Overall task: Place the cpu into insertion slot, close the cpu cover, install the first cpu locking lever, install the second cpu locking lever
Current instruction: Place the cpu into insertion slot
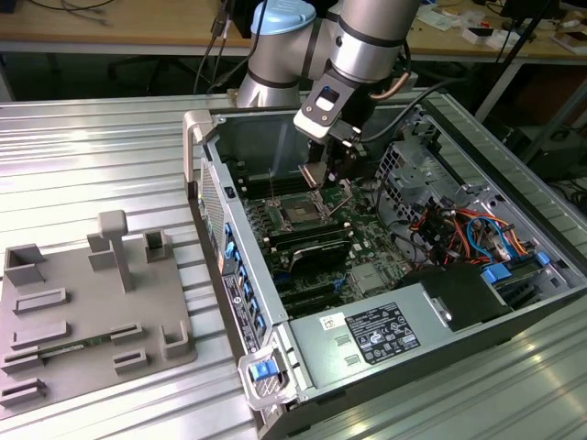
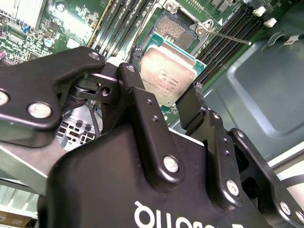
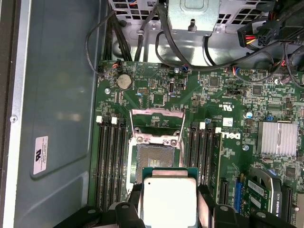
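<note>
Black two-finger claw [image 2: 164, 84] is clamped on the cpu [image 2: 166, 71], a small flat square chip with a silver-grey metal top and green edge, one finger [image 2: 135, 92] on each of two opposite sides. Chip is in the air inside the open grey computer case [image 1: 459, 321], metal top facing both wrist cameras, not seated. In the first wrist view the cpu [image 3: 170, 199] sits between the finger pads and overlaps one edge of the insertion slot [image 3: 154, 159], a square dark socket with a silver rim on the green motherboard [image 3: 156, 88]. Slot is bare, contacts exposed. Cpu cover [image 3: 157, 112], a thin square silver frame with a big central window, is swung up on its hinge at the far side of the slot. A thin silver lever rod [image 2: 230, 38] juts out from one socket corner. Long black memory slots [image 3: 110, 156] run along both sides of the socket. In the exterior view the claw [image 1: 323, 176] hangs above the slot [image 1: 301, 213]; a grey moulded fixture tray [image 1: 92, 312] lies on the ribbed metal table [image 1: 92, 165] on the exterior view's left.
</note>
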Available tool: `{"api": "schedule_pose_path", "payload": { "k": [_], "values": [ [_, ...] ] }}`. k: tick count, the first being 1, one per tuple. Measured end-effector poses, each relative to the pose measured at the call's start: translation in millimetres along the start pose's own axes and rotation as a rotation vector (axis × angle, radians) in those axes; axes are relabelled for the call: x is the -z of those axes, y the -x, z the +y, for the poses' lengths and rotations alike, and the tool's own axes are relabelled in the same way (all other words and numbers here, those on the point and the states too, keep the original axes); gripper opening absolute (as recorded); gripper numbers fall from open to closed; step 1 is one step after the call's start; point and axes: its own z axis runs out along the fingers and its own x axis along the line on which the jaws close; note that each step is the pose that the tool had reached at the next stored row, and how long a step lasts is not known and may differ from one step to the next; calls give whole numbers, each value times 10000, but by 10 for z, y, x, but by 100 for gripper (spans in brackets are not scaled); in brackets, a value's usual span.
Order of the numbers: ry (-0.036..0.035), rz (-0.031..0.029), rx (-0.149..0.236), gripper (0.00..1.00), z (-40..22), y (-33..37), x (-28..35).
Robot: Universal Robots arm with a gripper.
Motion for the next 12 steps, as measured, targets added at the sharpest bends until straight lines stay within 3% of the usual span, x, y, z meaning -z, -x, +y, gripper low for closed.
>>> {"api": "schedule_pose_path", "payload": {
  "k": [12],
  "values": [
    [-2,1,12,55,0,-7,-28]
  ]
}}
